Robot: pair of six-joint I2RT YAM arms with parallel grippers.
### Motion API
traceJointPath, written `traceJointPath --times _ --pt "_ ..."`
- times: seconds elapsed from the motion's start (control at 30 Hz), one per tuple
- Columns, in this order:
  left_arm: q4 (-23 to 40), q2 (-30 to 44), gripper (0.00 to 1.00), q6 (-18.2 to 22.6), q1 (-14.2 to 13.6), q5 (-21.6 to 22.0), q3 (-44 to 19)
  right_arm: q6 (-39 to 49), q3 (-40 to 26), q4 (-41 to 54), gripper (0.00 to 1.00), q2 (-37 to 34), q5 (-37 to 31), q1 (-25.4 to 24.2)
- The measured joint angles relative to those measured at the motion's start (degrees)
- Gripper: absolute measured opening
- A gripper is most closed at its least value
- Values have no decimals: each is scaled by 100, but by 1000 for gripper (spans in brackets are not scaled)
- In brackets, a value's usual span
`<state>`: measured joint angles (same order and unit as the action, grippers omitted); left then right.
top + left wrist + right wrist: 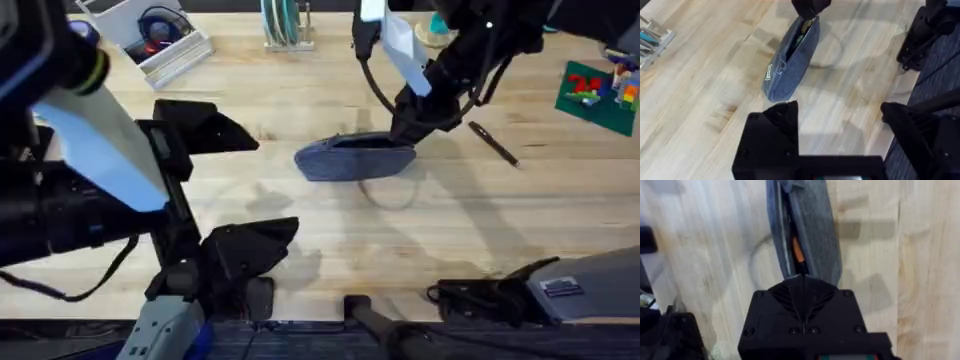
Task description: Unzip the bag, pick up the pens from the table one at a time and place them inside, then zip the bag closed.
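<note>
The grey-blue bag [350, 160] lies lengthwise mid-table, its zipper partly open, with something orange [797, 250] showing inside the bag [812, 225]. My right gripper [405, 128] is shut at the bag's right end, where the zipper line ends; what its fingers [802, 292] pinch is hidden. From the left wrist, the right gripper [807, 9] sits on the far end of the bag [790, 65]. A dark pen [493, 143] lies on the table [480, 230] to the right. My left gripper [235, 188] hovers open left of the bag, its fingers [772, 135] wide apart and holding nothing.
The curved shadow of my right arm's cable lies on the wood just in front of the bag. A white bin [150, 40] stands at the back left, a disc rack [285, 25] at the back centre, and a green plate with bricks [598, 92] at the far right.
</note>
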<state>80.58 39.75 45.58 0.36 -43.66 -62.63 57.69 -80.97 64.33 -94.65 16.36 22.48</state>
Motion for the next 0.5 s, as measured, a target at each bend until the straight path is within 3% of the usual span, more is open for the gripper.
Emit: traceJointPath --times 0.5 --pt "0 0 995 0 0 0 0 2 -2 40 30 -136 0 24"
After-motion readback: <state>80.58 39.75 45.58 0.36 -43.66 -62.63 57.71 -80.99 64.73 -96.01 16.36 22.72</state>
